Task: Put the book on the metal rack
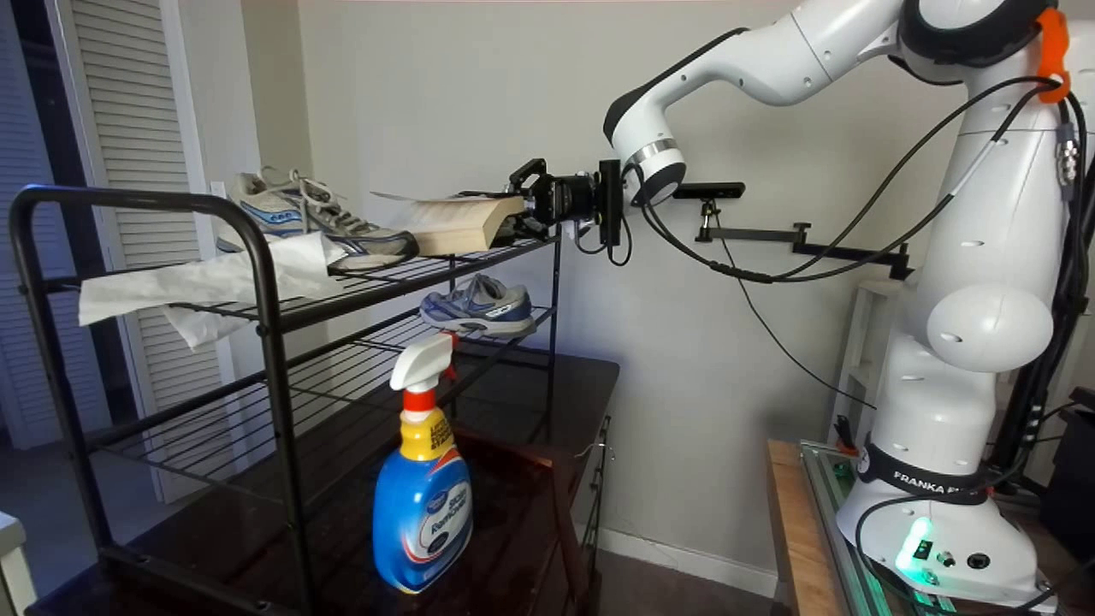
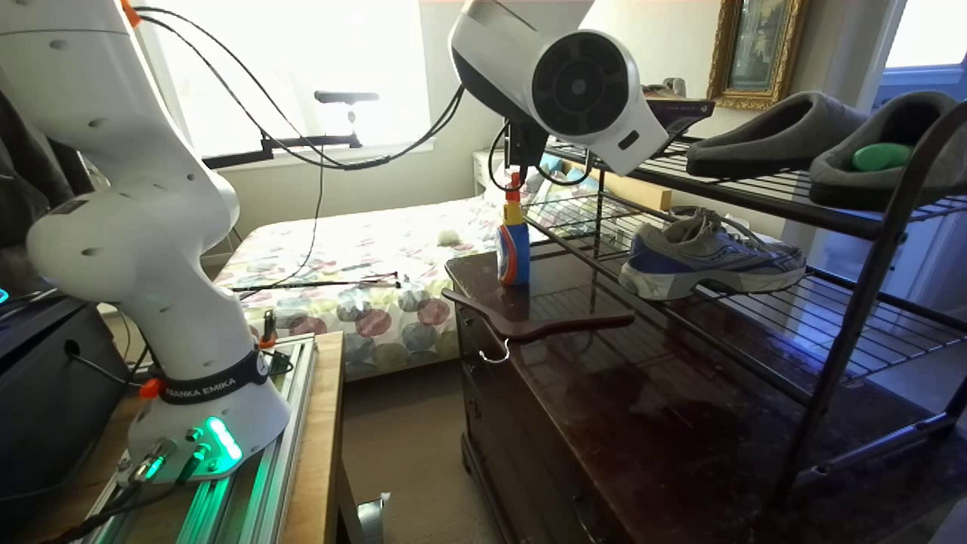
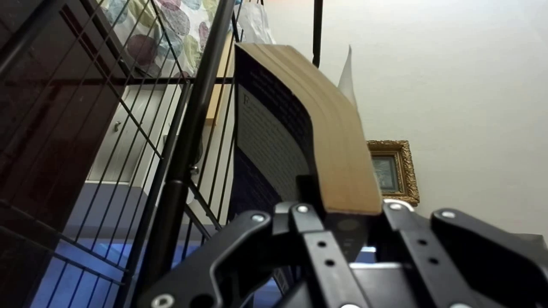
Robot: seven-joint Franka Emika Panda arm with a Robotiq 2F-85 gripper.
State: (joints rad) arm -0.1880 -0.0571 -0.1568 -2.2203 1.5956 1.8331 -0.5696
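The book shows a thick tan page edge (image 1: 466,224) and a dark purple printed cover; it also shows in an exterior view (image 2: 684,113) and in the wrist view (image 3: 342,141). One thin cover flap curls away from the pages. My gripper (image 1: 516,221) is shut on one end of the book; its fingers also show in the wrist view (image 3: 342,207). The black metal rack (image 1: 128,199) lies under the book, which is at the top tier's end. I cannot tell whether the book touches the wires. The rack also shows in an exterior view (image 2: 861,310) and the wrist view (image 3: 171,209).
A sneaker (image 1: 316,222) and white paper (image 1: 222,274) lie on the top tier, near the book. Grey slippers (image 2: 778,136) are also there. Another sneaker (image 2: 710,257) sits a tier lower. A blue spray bottle (image 1: 428,505) and a wooden hanger (image 2: 544,325) are on the dresser.
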